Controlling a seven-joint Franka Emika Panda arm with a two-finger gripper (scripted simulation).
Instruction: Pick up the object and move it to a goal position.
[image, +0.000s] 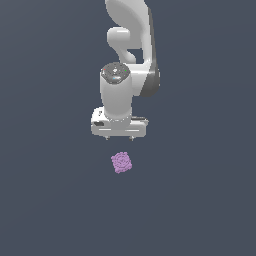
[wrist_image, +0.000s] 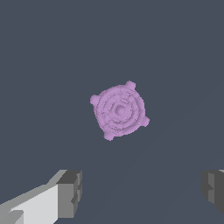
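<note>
Two grey fingers (wrist_image: 70, 192) stand wide apart, holding nothing. One lilac lump (wrist_image: 119, 110) lies apart from them on the worktop (image: 200, 200).

The object (image: 121, 162) is lilac-purple, its face ridged in concentric rings. The claw (image: 119, 138) is white with grey fingertips (wrist_image: 70, 194). The desk (image: 50, 200) is plain slate blue-grey.
</note>
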